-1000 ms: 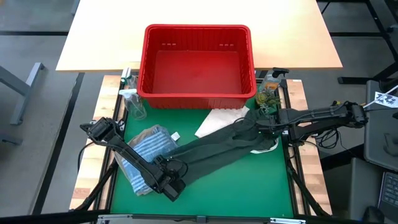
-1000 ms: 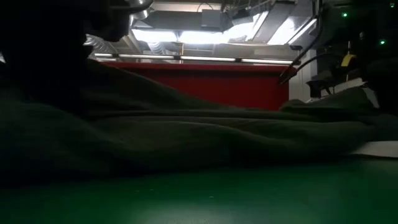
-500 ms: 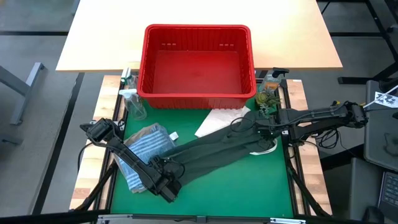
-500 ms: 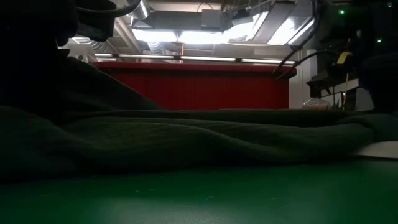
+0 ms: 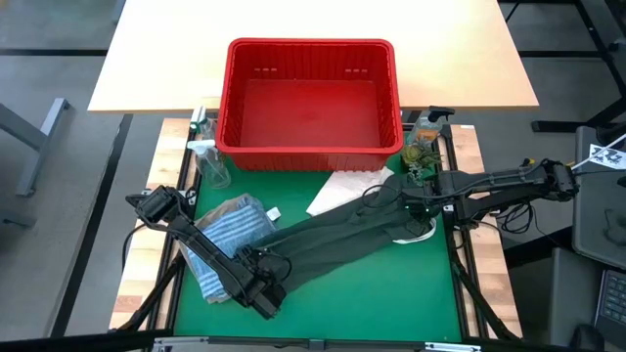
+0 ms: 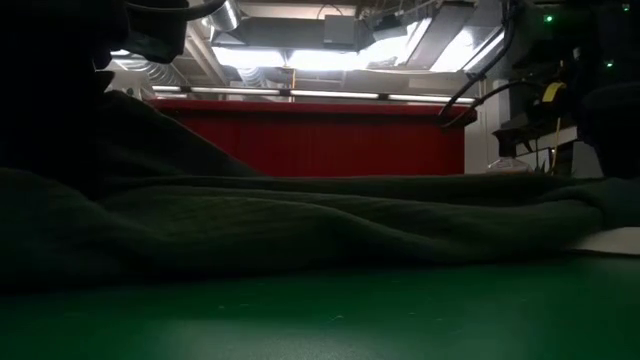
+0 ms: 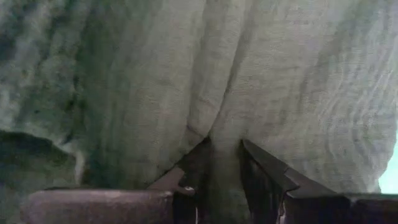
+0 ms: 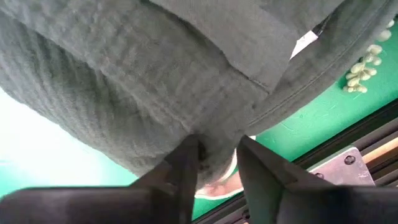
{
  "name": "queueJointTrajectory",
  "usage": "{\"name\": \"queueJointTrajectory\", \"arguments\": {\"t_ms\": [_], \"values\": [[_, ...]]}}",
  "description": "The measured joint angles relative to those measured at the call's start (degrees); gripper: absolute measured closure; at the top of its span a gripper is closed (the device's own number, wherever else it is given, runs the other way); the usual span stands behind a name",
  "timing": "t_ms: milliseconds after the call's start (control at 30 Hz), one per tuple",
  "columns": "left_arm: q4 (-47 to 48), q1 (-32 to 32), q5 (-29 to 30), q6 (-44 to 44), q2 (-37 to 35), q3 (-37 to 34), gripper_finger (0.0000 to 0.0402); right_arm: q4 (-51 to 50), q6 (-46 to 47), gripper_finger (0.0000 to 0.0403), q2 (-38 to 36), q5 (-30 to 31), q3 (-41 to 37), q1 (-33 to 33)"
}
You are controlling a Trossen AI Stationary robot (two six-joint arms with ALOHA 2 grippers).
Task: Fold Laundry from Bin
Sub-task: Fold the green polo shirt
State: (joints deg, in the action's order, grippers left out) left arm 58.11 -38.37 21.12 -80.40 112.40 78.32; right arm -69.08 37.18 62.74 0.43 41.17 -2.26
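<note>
Dark green garment (image 5: pixel 337 238) stretches across the green mat (image 5: pixel 391 293) from 8 o'clock to 2 o'clock. At its 8 o'clock end the left gripper (image 5: pixel 266 282) is clamped on a pinch of cloth; at its 2 o'clock end the right gripper (image 5: pixel 399 198) is opening just above the cloth. Red bin (image 5: pixel 309 147) sits at 12 o'clock.

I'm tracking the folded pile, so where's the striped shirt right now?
In the high view the striped shirt lies on the green mat's left side, under the left arm and beside the dark green garment.
</note>
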Motion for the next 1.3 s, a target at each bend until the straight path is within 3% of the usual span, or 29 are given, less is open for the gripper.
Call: {"name": "queueJointTrajectory", "arguments": {"t_ms": [167,367,467,733,1300], "values": [[-0.3,0.3,0.0,0.0,0.0,0.0,0.0321,-3.9,-0.2,0.0264,0.0,-0.3,2.3,0.0],[-0.2,0.4,0.1,0.0,0.0,0.1,0.0321,-8.9,-1.1,0.0260,0.0,8.0,10.0,0.0],[-0.2,0.4,0.2,0.0,0.0,0.1,0.0321,-2.6,-4.3,0.0260,0.0,9.3,11.9,0.0],[-0.3,0.4,0.2,0.0,0.0,0.1,0.0321,26.8,-11.4,0.0260,3.0,6.8,9.7,0.0],[-1.6,0.4,0.5,0.0,0.0,0.1,0.0321,37.2,-19.9,0.0260,21.8,-4.1,9.6,0.0]]}}
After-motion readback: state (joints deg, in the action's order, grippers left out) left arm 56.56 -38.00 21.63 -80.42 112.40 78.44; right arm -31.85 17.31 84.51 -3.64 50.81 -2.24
